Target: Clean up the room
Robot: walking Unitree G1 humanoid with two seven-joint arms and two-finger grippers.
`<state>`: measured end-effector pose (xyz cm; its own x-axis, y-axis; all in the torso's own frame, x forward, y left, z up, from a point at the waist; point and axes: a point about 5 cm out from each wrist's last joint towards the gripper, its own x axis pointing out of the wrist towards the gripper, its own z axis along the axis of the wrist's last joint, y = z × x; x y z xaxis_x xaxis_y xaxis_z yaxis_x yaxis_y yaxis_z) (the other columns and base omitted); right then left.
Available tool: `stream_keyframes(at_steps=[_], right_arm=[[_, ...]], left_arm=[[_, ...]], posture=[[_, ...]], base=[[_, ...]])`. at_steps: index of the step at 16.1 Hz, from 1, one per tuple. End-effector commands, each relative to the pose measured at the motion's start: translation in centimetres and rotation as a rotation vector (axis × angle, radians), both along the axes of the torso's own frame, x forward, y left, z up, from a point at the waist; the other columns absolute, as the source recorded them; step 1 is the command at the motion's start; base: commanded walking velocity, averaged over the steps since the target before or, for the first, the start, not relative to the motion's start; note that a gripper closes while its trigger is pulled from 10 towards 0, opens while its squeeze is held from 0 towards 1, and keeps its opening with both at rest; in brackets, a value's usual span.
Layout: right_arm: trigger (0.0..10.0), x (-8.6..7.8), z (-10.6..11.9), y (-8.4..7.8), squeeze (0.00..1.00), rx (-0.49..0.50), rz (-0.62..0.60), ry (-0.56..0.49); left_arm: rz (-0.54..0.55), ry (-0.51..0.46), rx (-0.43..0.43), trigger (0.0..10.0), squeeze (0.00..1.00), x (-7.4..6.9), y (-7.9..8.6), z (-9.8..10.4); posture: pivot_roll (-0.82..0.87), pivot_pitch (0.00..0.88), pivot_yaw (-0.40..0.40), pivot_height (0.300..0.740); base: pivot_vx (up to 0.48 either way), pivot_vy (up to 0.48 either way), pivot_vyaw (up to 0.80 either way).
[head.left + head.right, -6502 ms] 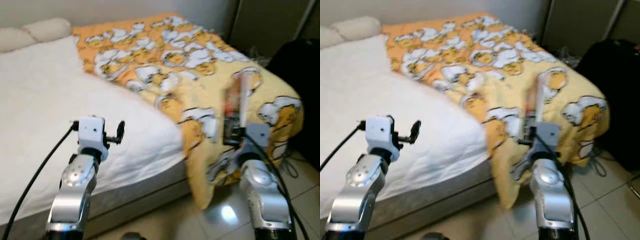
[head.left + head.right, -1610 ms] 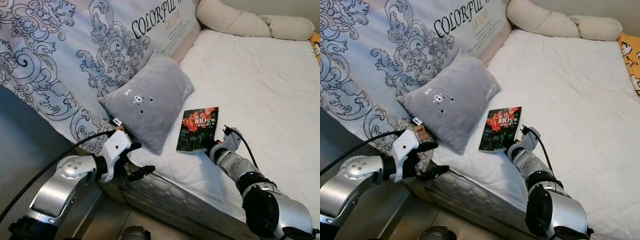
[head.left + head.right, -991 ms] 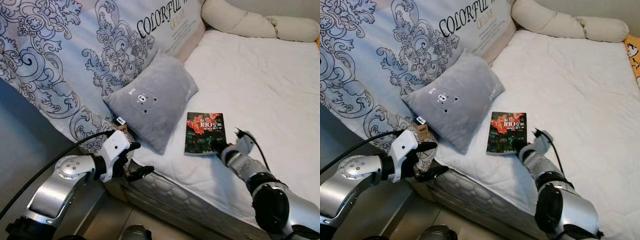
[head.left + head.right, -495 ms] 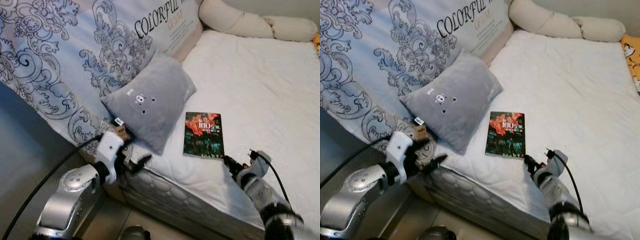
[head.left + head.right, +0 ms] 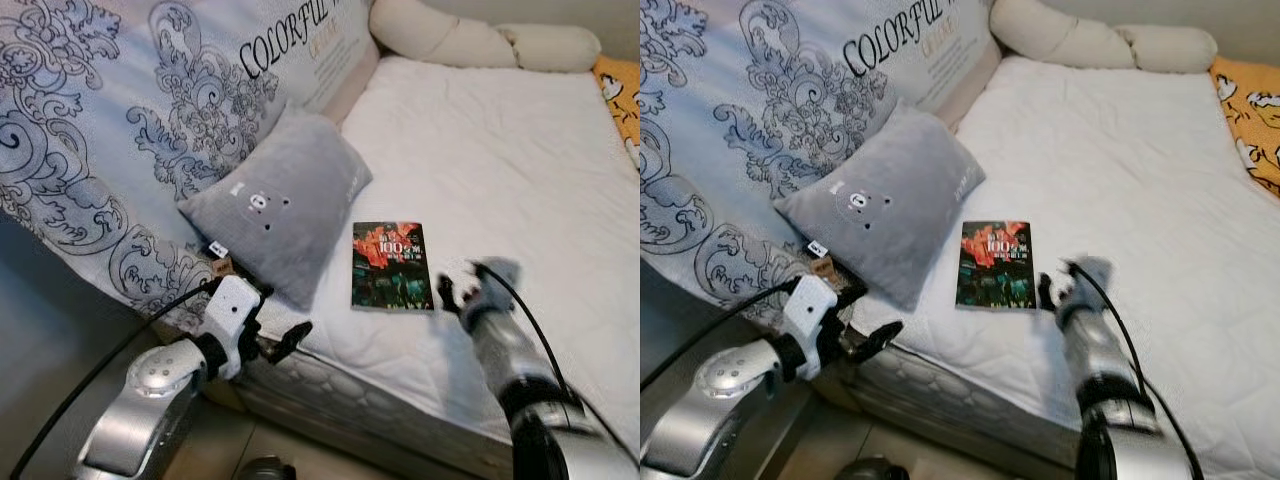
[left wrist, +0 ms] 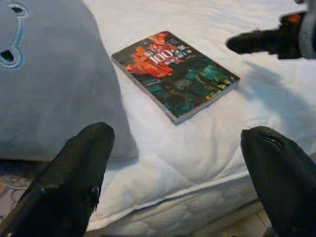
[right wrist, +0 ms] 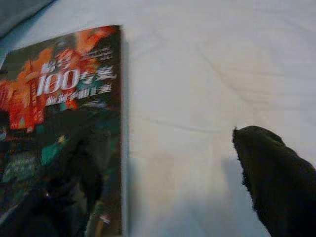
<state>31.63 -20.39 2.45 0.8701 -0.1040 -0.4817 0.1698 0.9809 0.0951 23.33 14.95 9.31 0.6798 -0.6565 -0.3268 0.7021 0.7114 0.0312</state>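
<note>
Book lies on the bed
The book (image 5: 392, 265) lies flat near the bed (image 5: 520, 170) edge; right gripper (image 5: 452, 293) beside it, left gripper (image 5: 283, 340) low, both jaws apart.

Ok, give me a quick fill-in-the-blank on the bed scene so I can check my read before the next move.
1. The book lies flat on the white ____.
2. The grey ____ with a bear face leans against the patterned headboard, to the robot's left of the book.
3. The right gripper is beside the book's ____ edge, fingers apart, holding nothing.
4. The left gripper hovers at the bed's edge with its fingers ____.

Missing words: mattress; pillow; right; open
</note>
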Motion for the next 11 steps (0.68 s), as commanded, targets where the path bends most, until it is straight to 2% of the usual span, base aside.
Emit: stream_keyframes(at_steps=[1,3,5,8,10,11], right_arm=[[10.0,-0.1,-0.6,0.8,0.0,-0.049,0.052,0.061],[10.0,0.4,-0.6,2.1,0.0,-0.119,0.138,0.106],[10.0,0.5,-0.7,2.7,0.0,-0.165,0.171,0.123],[10.0,0.5,-0.8,3.4,0.0,-0.062,0.154,0.111],[10.0,0.1,-1.2,3.1,0.0,0.121,0.077,0.109],[10.0,-0.1,-1.4,3.2,0.0,0.246,0.041,0.11]], left_arm=[[-0.063,-0.004,0.028,10.0,0.0,0.1,0.1,0.6],[-0.132,0.015,0.079,10.0,0.0,0.4,0.6,0.8],[-0.156,0.016,0.112,10.0,0.0,0.6,1.0,0.8],[-0.152,0.023,0.11,10.0,0.0,0.8,1.3,0.9],[-0.16,0.036,0.103,10.0,0.0,0.7,1.1,0.7],[-0.168,0.038,0.1,10.0,0.0,0.7,0.9,0.7]], posture=[[0.2,0.0,0.051,0.74],[0.22,0.0,0.048,0.74],[0.23,0.0,0.044,0.74],[0.22,0.0,0.053,0.74],[0.21,0.0,0.06,0.74],[0.2,0.0,0.071,0.74]], base=[[0.0,0.0,0.0],[0.0,0.0,0.0],[0.0,0.0,0.0],[0.0,0.0,0.0],[0.0,0.0,0.0],[0.0,0.0,0.0]])
